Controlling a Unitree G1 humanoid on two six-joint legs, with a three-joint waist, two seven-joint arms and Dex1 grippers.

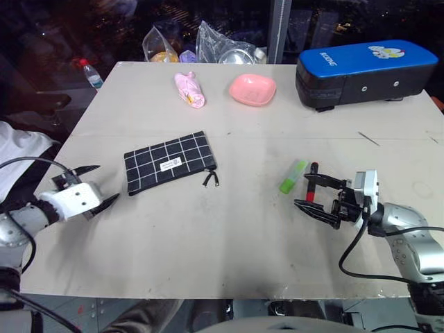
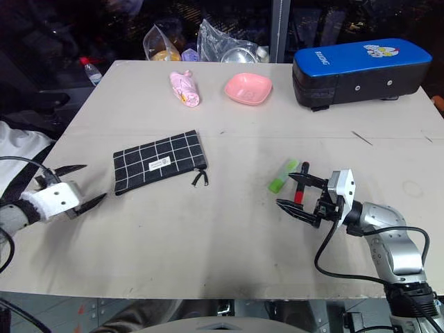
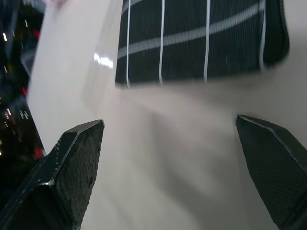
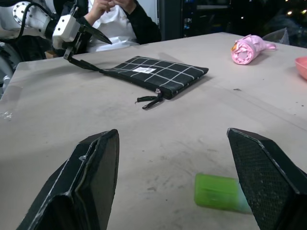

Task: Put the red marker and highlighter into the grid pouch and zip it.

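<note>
The grid pouch [image 1: 170,163] lies flat left of the table's centre, its zipper pull [image 1: 211,180] at its right end. My left gripper [image 1: 105,183] hovers open just left of the pouch, which faces it in the left wrist view [image 3: 201,38]. The light green highlighter [image 1: 293,176] lies right of centre. Beside it lies the red marker [image 1: 312,182], black with a red end. My right gripper [image 1: 302,191] is open and level over the marker, its fingertips close to the highlighter [image 4: 216,191]. Nothing is held.
A blue-and-black case [image 1: 361,69] stands at the back right. A pink bowl [image 1: 252,89] and a pink rolled-up cloth [image 1: 189,89] lie at the back middle, with plastic bags [image 1: 222,45] behind. A person in white [image 4: 120,19] sits at the table's left side.
</note>
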